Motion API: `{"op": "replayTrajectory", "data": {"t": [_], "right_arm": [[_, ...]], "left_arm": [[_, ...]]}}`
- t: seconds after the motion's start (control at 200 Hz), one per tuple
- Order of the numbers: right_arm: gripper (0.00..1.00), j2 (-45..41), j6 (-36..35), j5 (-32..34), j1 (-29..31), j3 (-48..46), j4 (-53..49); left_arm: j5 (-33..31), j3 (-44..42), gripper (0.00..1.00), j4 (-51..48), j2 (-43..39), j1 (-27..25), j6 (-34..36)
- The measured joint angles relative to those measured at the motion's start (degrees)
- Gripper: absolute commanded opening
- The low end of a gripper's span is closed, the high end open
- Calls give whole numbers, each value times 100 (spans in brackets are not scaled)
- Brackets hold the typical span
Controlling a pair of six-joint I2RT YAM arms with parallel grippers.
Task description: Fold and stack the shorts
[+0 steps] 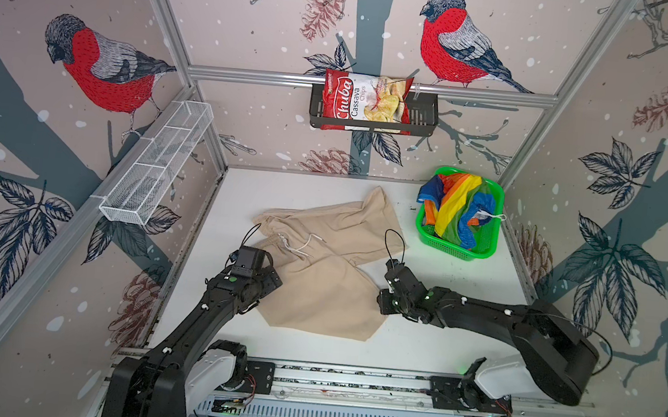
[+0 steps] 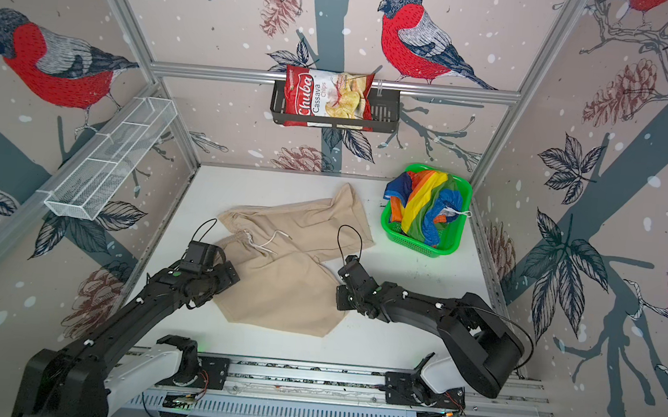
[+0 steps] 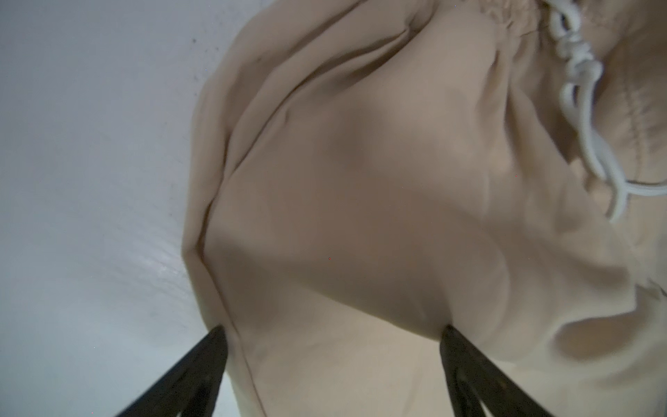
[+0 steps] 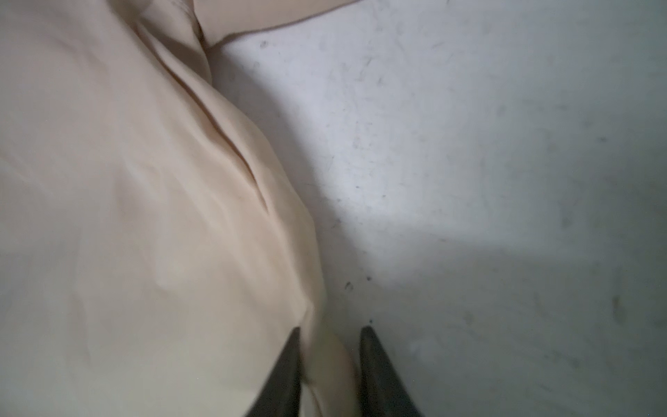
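The beige shorts lie spread on the white table, waist to the left, with the white drawstring loose on top. The rainbow shorts sit crumpled in the green basket at the back right. My left gripper is open, its fingers wide apart over the left edge of the beige cloth near the waist. My right gripper is closing on the right edge of the beige shorts, with a fold of cloth between its fingers. In both top views the wrists hide the fingertips.
A black wall basket holds a red chips bag on the back wall. A white wire shelf hangs on the left wall. The arms' metal rail runs along the table's front edge. Bare white table shows right of the beige shorts.
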Motion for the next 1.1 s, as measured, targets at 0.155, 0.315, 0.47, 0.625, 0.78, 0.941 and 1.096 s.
{"op": "replayTrajectory", "data": {"t": [0.155,0.315,0.47,0.625,0.78,0.941,1.096], "right_arm": [[0,-160,-238,136,-61,1027,-474],[0,-17,-669,302,-564,2083,-785],[0,660,-1005,315,-1279,3071,-890],[0,2013,-1244,243,-1797,4358,-1003],[0,3526,-1405,173,-1941,5606,-1123],[15,4050,-1414,142,-2026,5965,-1300],[53,3547,-1394,20,-2070,5331,-1043]], "left_arm": [[7,-186,90,138,-17,0,-114],[7,-168,90,291,103,0,-138],[2,48,90,391,245,0,-136],[2,240,89,511,483,0,-109],[72,299,88,660,750,0,-96],[481,297,87,914,1097,0,17],[743,210,62,1569,1443,0,111]]}}
